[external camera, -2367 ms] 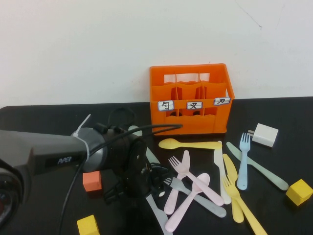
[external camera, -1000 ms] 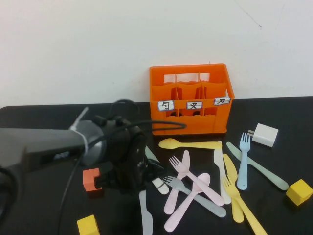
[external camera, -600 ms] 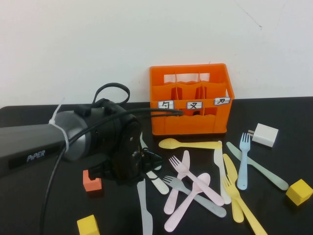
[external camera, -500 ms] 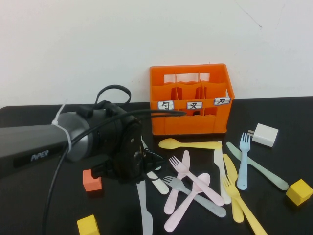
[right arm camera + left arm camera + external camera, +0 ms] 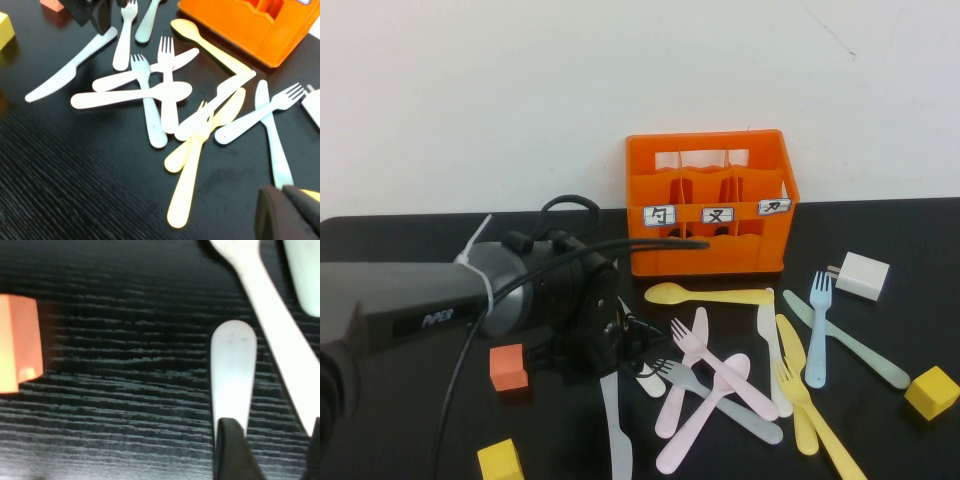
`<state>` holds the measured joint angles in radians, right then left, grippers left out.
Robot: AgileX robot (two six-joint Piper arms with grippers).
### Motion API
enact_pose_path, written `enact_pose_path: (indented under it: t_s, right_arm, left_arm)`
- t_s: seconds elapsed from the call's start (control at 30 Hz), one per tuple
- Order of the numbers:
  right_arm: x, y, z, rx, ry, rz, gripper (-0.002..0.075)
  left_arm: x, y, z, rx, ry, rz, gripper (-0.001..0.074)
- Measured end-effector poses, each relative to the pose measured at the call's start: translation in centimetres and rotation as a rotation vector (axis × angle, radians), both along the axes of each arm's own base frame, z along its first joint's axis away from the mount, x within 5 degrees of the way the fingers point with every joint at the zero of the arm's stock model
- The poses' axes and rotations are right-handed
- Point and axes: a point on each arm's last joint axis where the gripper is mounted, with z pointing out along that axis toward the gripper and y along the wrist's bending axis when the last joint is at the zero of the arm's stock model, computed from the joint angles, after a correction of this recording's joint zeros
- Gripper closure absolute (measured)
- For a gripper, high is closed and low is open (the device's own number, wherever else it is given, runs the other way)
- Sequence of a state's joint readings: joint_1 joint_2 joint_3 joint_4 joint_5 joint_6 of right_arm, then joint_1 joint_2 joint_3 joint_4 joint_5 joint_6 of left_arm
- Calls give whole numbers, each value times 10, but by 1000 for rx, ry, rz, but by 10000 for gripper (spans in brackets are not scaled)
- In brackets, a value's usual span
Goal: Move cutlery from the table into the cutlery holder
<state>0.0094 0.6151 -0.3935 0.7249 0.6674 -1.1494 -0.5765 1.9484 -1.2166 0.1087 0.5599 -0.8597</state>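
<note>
The orange cutlery holder (image 5: pixel 710 205) stands at the back of the black table (image 5: pixel 400 240) and also shows in the right wrist view (image 5: pixel 250 20). Pastel cutlery lies in front of it: a yellow spoon (image 5: pixel 710 294), a pink fork (image 5: pixel 715 365), a blue fork (image 5: pixel 817 330), a yellow fork (image 5: pixel 810 405). A whitish knife (image 5: pixel 617 430) lies at the front. My left gripper (image 5: pixel 632 345) is low over the knife's handle end (image 5: pixel 232 355), open and empty (image 5: pixel 272 455). My right gripper (image 5: pixel 287 212) is out of the high view, shut and empty, above the table near a pale green piece (image 5: pixel 272 145).
An orange-red cube (image 5: pixel 508 367) lies just left of my left gripper and shows in the left wrist view (image 5: pixel 17 350). Yellow cubes sit at the front left (image 5: pixel 500 460) and far right (image 5: pixel 932 391). A white charger block (image 5: pixel 861 275) lies right of the holder.
The whitish knife slid left and straightened earlier. Since then my left arm has swung and its gripper has risen slightly, still low over the knife's handle end.
</note>
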Motion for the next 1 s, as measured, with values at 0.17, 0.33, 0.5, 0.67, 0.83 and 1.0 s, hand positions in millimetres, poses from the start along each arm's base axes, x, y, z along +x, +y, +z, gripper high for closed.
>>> enact_pose_path:
  t_s: [0.17, 0.33, 0.5, 0.67, 0.83, 1.0]
  right_arm:
    - [0, 0, 0, 0, 0, 0, 728]
    - [0, 0, 0, 4, 0, -1, 728]
    - [0, 0, 0, 4, 0, -1, 728]
    - [0, 0, 0, 4, 0, -1, 728]
    - [0, 0, 0, 4, 0, -1, 728]
    - [0, 0, 0, 6, 0, -1, 728]
  left_arm:
    - [2, -1, -14, 16, 30, 7, 393]
    - [6, -4, -24, 23, 41, 7, 388]
    - [10, -5, -31, 35, 29, -10, 387]
    - [10, -5, -35, 49, 30, -14, 387]
    - [11, -4, -36, 58, 24, -13, 387]
    - [12, -3, -36, 80, 22, -26, 443]
